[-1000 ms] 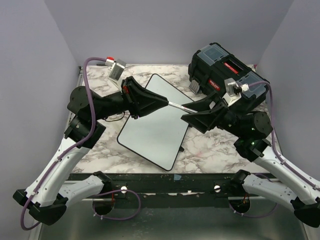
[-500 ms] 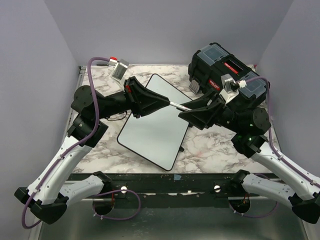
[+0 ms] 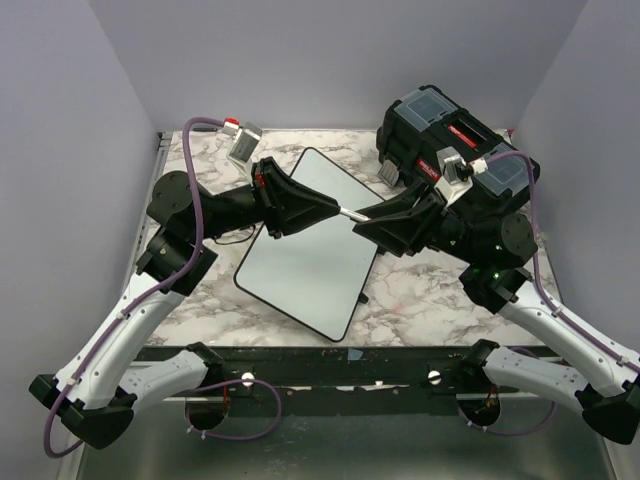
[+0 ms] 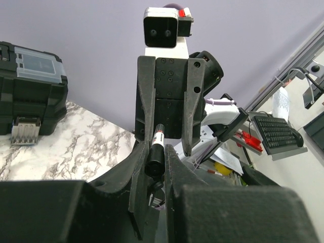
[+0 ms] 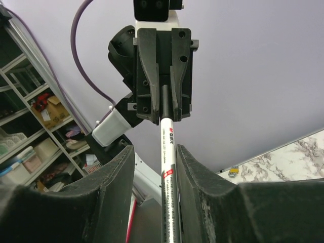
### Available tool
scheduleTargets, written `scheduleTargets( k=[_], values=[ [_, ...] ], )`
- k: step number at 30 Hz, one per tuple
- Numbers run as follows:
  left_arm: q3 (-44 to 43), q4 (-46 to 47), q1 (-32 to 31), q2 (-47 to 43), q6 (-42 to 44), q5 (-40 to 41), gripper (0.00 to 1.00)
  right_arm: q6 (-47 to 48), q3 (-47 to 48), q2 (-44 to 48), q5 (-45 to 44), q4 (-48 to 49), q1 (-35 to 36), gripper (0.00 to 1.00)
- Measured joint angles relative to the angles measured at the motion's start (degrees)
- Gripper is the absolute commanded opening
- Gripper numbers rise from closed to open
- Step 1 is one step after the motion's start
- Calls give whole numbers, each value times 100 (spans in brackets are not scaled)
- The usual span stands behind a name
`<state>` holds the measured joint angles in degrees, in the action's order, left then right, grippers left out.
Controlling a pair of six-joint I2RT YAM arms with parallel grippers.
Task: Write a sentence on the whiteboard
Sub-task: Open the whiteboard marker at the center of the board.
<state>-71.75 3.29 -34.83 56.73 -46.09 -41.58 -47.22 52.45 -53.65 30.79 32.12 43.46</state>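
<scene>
The left end effector is clamping narrow on the dark end of the marker, holding it level in the air. The right end effector is facing it nose to nose, its jaws standing part-open around the white barrel. One finger is almost touching the barrel, while the other is showing a clear gap, so the right side is not yet gripping anything.

The whiteboard is lying flat and skewed on the marble counter, directly below the two end effectors, with no writing showing on it. The black toolbox is sitting at the far right corner, well clear of the marker.

The main risk is the uneven gap. If the right jaws are closing off-centre, the nearer finger is likely pushing the barrel sideways and twisting it in the left grip. If the left lets go too soon — before the right is holding firmly — the marker is probably dropping onto the board and rolling away. The fingertips are also working very close together, so a small forward move could knock them into each other.
</scene>
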Motion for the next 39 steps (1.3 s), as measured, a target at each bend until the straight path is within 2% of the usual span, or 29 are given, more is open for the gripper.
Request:
scheduleTargets(
  k=[14,39],
  values=[
    [81,-203,0,-92,122,57,0,-129,0,-133,2,127,-2,38],
    [354,79,0,-227,-7,354,0,-146,0,-186,0,149,-2,41]
  ],
)
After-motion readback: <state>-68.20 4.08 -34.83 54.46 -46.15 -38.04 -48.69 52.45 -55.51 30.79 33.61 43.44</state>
